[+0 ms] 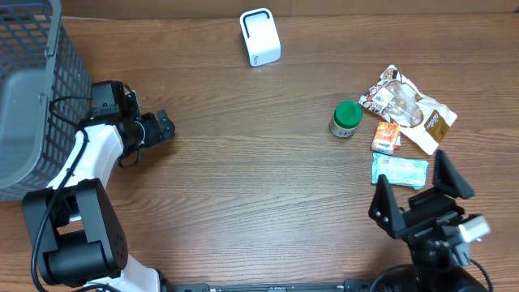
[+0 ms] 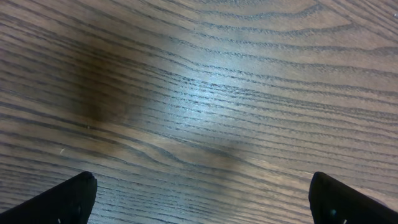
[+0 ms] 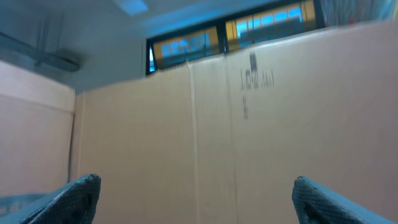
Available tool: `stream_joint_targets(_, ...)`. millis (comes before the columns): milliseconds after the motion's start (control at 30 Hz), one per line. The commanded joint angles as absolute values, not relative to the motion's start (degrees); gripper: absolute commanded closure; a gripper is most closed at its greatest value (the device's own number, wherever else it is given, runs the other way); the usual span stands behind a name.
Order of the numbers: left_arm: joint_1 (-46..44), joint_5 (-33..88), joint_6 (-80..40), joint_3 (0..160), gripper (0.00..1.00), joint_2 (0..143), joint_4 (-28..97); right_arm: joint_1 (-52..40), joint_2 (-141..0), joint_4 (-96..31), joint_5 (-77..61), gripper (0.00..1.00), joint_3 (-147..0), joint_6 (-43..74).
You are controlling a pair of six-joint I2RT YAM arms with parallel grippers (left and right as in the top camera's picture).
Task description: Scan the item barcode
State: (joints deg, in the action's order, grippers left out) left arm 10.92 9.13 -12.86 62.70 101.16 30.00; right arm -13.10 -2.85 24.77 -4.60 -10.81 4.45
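Observation:
A white barcode scanner point(image 1: 259, 36) stands at the table's far edge. The items lie at the right: a green-lidded jar point(image 1: 346, 118), a crinkled snack bag point(image 1: 409, 108), a small orange packet point(image 1: 387, 137) and a pale teal packet point(image 1: 399, 170). My right gripper point(image 1: 415, 188) hovers just in front of the teal packet, open and empty. Its wrist view faces a cardboard wall, with the right gripper point(image 3: 196, 199) spread wide. My left gripper point(image 1: 162, 127) sits far left, away from the items. In the left wrist view the left gripper point(image 2: 202, 196) is open over bare wood.
A grey mesh basket point(image 1: 32, 89) fills the far left corner, right beside the left arm. The wooden table point(image 1: 243, 178) stretches between the two arms. A cardboard wall point(image 3: 249, 124) stands beyond the table.

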Motion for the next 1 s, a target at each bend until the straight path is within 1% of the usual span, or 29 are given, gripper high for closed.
stream_joint_targets(0,11.2,8.4,-11.8,63.5,0.0,101.5,29.8,-12.9,-0.4,25.2,-5.0,0.0,-7.6,4.0)
stream_joint_targets(333,11.2,8.4,-11.8,63.5,0.0,101.5,29.8,-12.9,-0.2,25.6,-4.9,0.0,-0.3,4.3)
stream_joint_targets(533,11.2,8.4,-11.8,63.5,0.0,101.5,29.8,-12.9,-0.2,15.5,-4.5,0.0,-0.4,4.4)
stream_joint_targets(767,11.2,8.4,-11.8,63.5,0.0,101.5,29.8,-12.9,-0.2,-0.6,-3.6,0.0,-0.4,4.4)
stream_joint_targets(900,11.2,8.4,-11.8,63.5,0.0,101.5,29.8,-12.9,-0.2,-4.8,-2.2,0.0,-0.4,4.4)
stream_joint_targets(967,11.2,8.4,-11.8,63.5,0.0,101.5,29.8,-12.9,-0.2,-4.7,-1.8,0.0,-0.4,4.4)
